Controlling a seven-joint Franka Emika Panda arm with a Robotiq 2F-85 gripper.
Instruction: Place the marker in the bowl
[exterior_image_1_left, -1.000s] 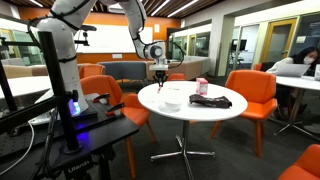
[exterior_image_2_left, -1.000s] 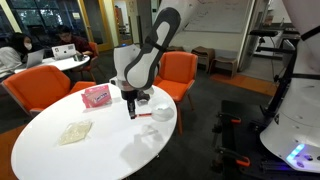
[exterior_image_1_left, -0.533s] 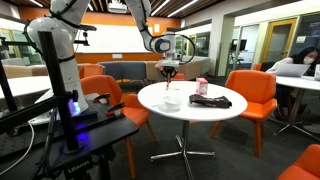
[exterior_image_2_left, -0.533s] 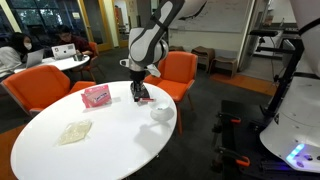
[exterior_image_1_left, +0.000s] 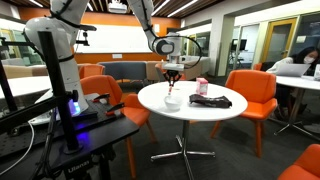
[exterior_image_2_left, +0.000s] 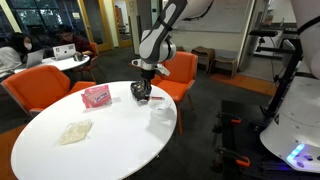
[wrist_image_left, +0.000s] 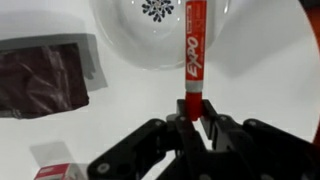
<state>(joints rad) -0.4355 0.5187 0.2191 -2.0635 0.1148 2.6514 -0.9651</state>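
Observation:
In the wrist view my gripper (wrist_image_left: 193, 118) is shut on the lower end of the red Expo marker (wrist_image_left: 194, 45). The marker points away from me, and its far end reaches over the white bowl (wrist_image_left: 118, 38), which has a small dark pattern in its middle. In both exterior views the gripper (exterior_image_1_left: 172, 77) (exterior_image_2_left: 141, 93) hangs above the round white table. The bowl (exterior_image_1_left: 173, 101) (exterior_image_2_left: 161, 110) sits just below and beside it. The marker is small but visible in the exterior views.
A dark cloth-like bundle (wrist_image_left: 45, 75) (exterior_image_1_left: 212, 99) and a pink-and-white carton (exterior_image_1_left: 203, 87) (exterior_image_2_left: 97, 96) lie on the round white table (exterior_image_1_left: 195, 112). Orange chairs (exterior_image_1_left: 250, 95) (exterior_image_2_left: 35, 90) surround it. The robot's stand (exterior_image_1_left: 60, 90) is beside the table.
The gripper has risen a little with the marker and moved sideways to hang over the bowl.

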